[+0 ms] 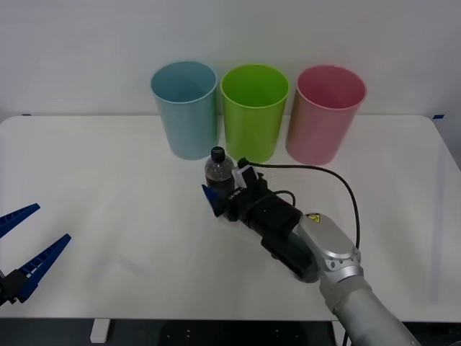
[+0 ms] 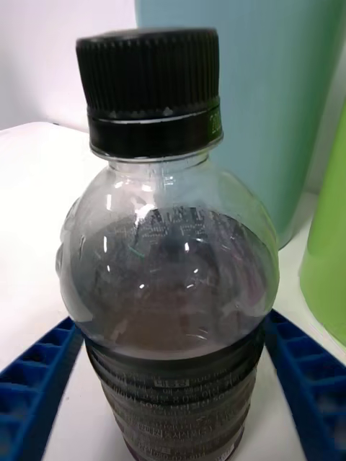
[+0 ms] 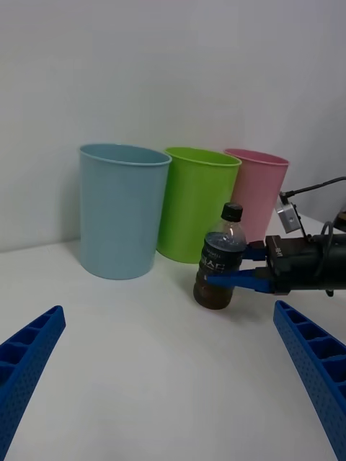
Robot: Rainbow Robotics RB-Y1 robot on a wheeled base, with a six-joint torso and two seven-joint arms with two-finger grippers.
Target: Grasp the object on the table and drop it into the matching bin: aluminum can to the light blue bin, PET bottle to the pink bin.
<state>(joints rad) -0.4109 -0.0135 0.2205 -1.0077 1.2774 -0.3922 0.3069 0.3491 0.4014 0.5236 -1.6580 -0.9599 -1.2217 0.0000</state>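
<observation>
Near the light blue bin, my right hand is closing around the upright PET bottle; my left hand rests spread, near-left.

The wide white flat desk with rounded corners carries three tall plastic cup-shaped bins in a row, light blue, lime green, pink, and, just before them, an upright small clear black-capped plastic bottle.

We see our right arm as a silver-grey rounded shell ending in a black wrist block, with a small yellow warning sticker; a black cable loops over it; both grippers carry blue ribbed fingers.
</observation>
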